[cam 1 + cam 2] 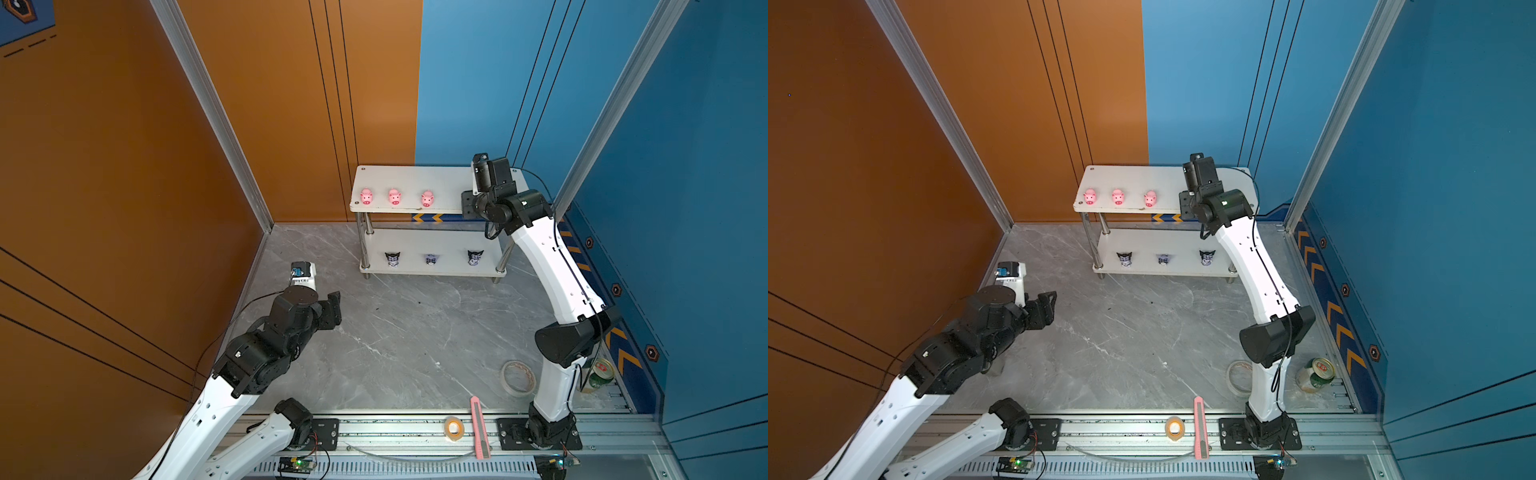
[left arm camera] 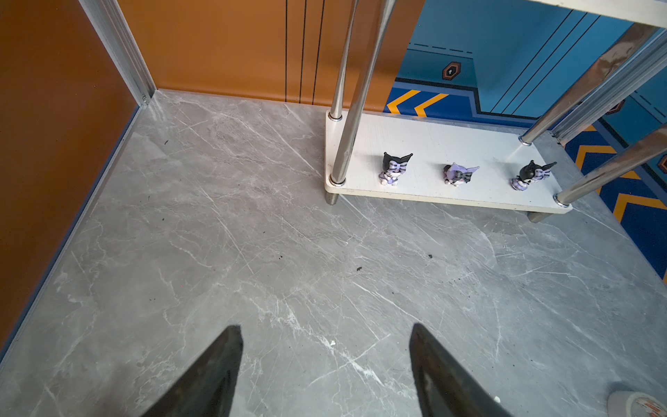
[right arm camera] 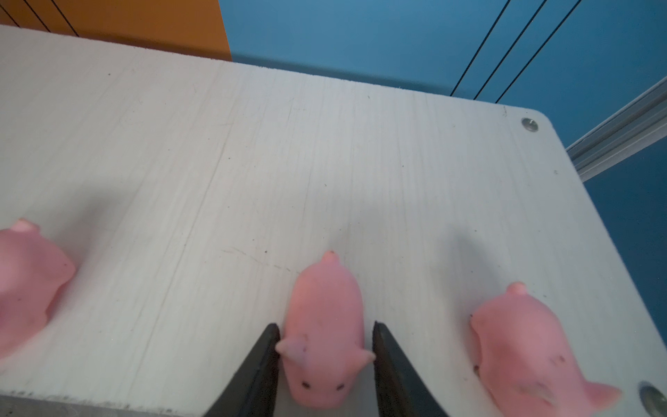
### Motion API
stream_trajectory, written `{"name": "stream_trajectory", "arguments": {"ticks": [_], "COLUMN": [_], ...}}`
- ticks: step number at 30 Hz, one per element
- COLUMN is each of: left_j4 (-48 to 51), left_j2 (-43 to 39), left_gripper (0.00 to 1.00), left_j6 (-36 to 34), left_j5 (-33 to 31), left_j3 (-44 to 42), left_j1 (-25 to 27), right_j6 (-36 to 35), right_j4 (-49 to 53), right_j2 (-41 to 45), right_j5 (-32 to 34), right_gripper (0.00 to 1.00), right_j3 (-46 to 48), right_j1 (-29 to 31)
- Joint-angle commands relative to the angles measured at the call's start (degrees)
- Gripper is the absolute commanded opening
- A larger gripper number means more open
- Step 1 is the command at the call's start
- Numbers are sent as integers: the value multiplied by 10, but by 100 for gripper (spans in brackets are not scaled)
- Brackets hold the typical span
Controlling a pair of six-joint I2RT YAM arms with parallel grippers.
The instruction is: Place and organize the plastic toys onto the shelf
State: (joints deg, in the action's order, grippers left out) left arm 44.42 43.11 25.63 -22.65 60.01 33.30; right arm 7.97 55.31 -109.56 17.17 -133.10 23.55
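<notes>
Two-tier rack shelf with white boards and chrome tube legs (image 1: pixel 409 178) stands at the far edge of the grey marble table (image 1: pixel 395 332).

Top board: three small pink plastic pigs (image 1: pixel 394 196) in a row along its front edge, snouts forward, starting near the left front corner.

Right gripper (image 3: pixel 325 324) is over the same board's right end (the wrist hides it in both top views). In the right wrist view its black fingers (image 3: pixel 267 357) sit narrow, either side of a further pink pig (image 3: pixel 325 307). The pig's ear tips touch them; cannot tell whether they press. That pig stands on the board at the front edge. Another pig (image 3: pixel 523 343) sits just beside it, by the right front corner screw (image 3: pixel 653 397).

Lower board: three black-eared white-and-purple figurines (image 2: pixel 458 175) spaced along the front edge.

Left gripper (image 2: pixel 325 326) hangs over the table's left side, jaws wide, empty.
</notes>
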Motion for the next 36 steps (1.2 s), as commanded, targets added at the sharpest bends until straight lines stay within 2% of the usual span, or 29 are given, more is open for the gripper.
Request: {"name": "stream_trajectory", "arguments": {"ticks": [1,4,11,17,21,27,36], "left_j4": [9,9,10,14,17,22,30], "left_j2": [-9,-10,-14,-21,-27,-33,-37], "left_gripper": [74,75,75,75,75,76,76], "left_j6": [7,7,7,7,7,9,5], "left_j5": [8,7,9,8,8,7,1], "left_j3": [-6,-6,-6,-6,-6,-6,-23], "left_j1": [-7,-8,-10,-11,-13,-13,-20], "right_j6": [4,3,0,-22,-30,-30,-17], "right_j4": [3,4,-1,-14,-24,-27,-34], "right_j2": [24,25,49,76,79,41,-17], "right_j5": [4,3,10,65,77,62,17], "right_gripper": [53,57,58,61,62,63,66], "right_j3": [12,12,8,8,6,-32,-72], "right_j1": [1,3,16,63,98,128,131]}}
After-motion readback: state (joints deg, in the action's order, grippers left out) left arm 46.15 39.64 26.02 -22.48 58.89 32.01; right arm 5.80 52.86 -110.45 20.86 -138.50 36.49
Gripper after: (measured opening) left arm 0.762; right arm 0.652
